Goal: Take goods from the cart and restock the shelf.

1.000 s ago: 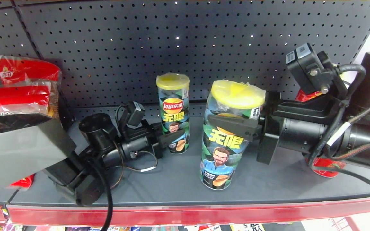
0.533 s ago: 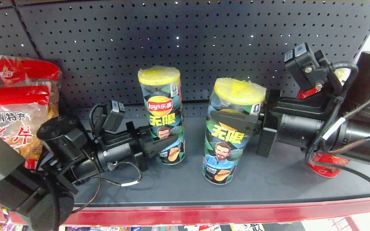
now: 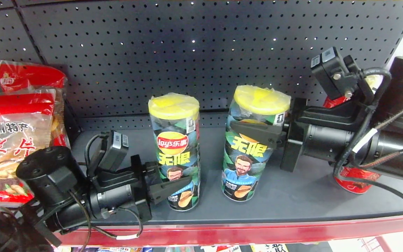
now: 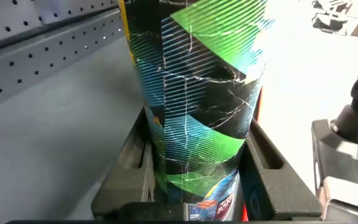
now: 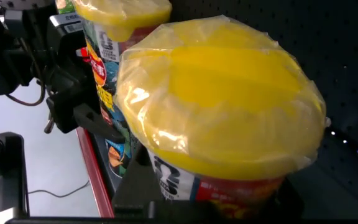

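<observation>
1. Dark grey shelf in a shop, with a red front lip and a perforated dark back panel rising behind it
2. Upright near the front edge, left of centre: the left can, a tall crisp tube with a yellow lid under clear wrap and a green, blue and black pattern
3. Reaching in from the robot's left: the left gripper, closed on the lower part of the left can, with one black finger pressed against each side of the tube
4. Not possible to tell whether the base of that tube rests fully on the shelf
5. Upright a little further back, just beside the first with a gap between them: the right can, same design and same yellow lid
6. Coming in from the robot's right: the right gripper, clamped around the upper part of the right can just under the lid, its near finger lying across the front of the tube
7. In the right wrist view, the wrapped yellow lid close up, with the other tube and its gripper beyond
8. At the left end of the shelf, against the back panel: red and clear snack bags, stacked
9. At the right end, partly hidden behind the right arm: a red can
</observation>
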